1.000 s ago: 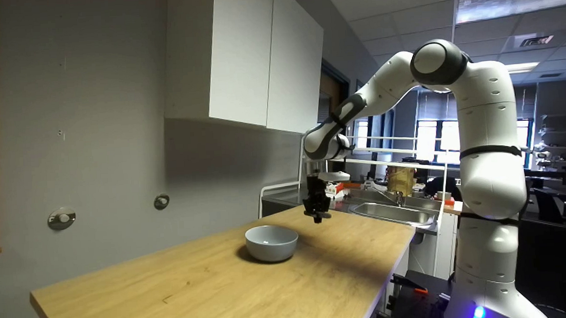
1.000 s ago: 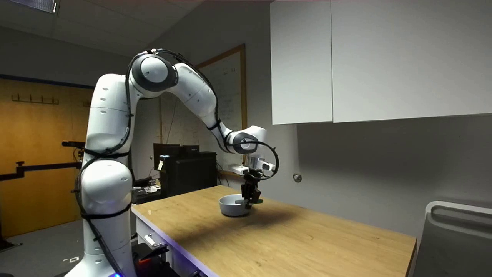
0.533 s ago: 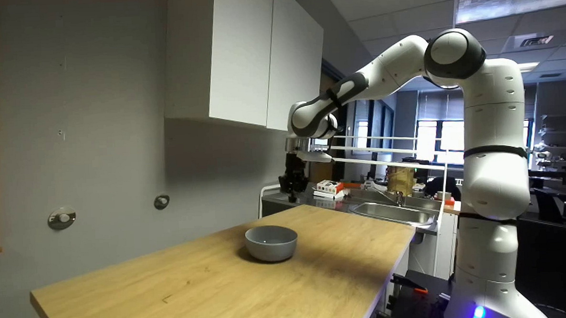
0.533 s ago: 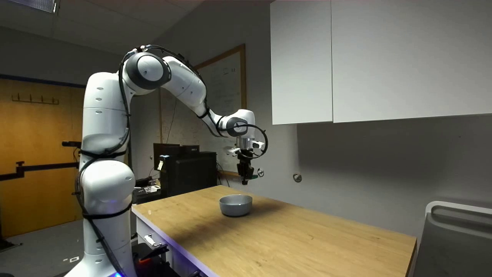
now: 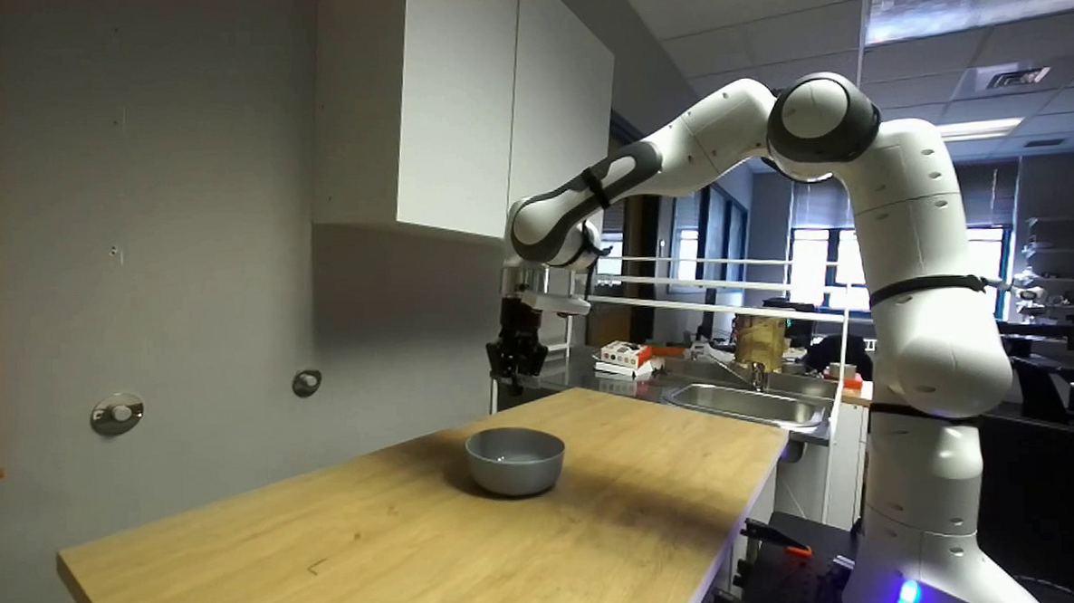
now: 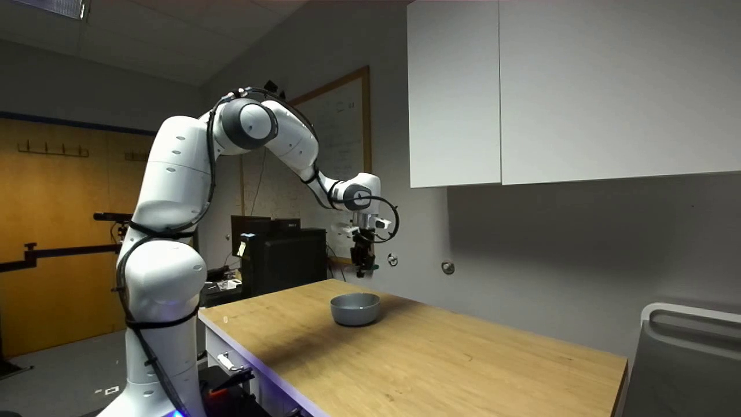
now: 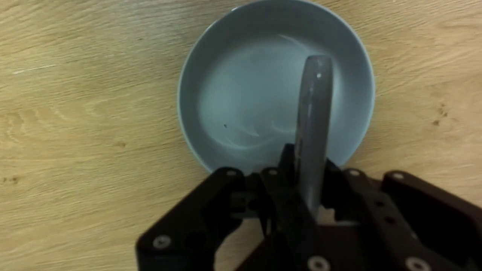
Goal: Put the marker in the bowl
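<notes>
Pale wooden counter (image 5: 376, 553) bears the grey bowl (image 7: 256, 90); above it, the tool (image 7: 310, 160) pinches the marker (image 7: 314, 109).

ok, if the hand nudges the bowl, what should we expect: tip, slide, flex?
Probably slides before tipping: the bowl looks wide for its height and sits upright on the wooden worktop. Likely stiff, since its visible rim curves evenly in the wrist view. Might be slippery to pinch, given the glints on its smooth inside.

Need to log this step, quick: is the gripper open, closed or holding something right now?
Gripper: closed, holding the marker, clear of the bowl.
</notes>
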